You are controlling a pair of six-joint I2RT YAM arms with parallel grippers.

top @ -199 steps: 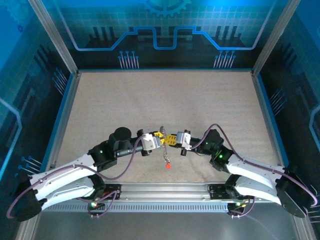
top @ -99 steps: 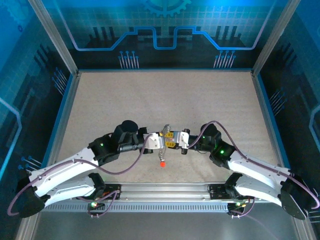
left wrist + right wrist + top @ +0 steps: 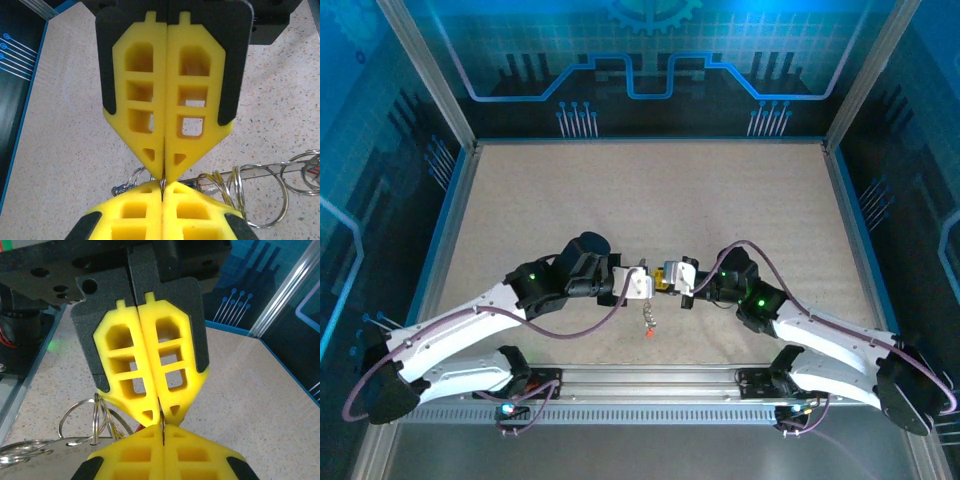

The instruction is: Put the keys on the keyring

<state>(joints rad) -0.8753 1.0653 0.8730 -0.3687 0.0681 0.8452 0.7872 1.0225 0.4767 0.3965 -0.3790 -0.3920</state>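
My left gripper (image 3: 642,284) and right gripper (image 3: 671,279) meet tip to tip above the near middle of the table. Both are shut on the same thin grey wire of the keyring (image 3: 163,183), which runs edge-on between the yellow pads. In the right wrist view the wire (image 3: 162,424) sits in the right gripper (image 3: 161,418). The left gripper (image 3: 164,177) pinches it from the opposite side. Several metal rings dangle below the grippers, a red piece lowest (image 3: 648,335). Small split rings (image 3: 256,196) and a flat grey strip hang beside the fingers.
The speckled beige table (image 3: 650,200) stretches away behind the grippers. A blue-rimmed wall (image 3: 455,200) encloses it, with metal posts at the corners. A metal rail (image 3: 650,385) with both arm bases runs along the near edge.
The two grippers have drawn together until their fingertips touch. The left arm has mostly turned its wrist. The dangling rings have shifted slightly under the grippers.
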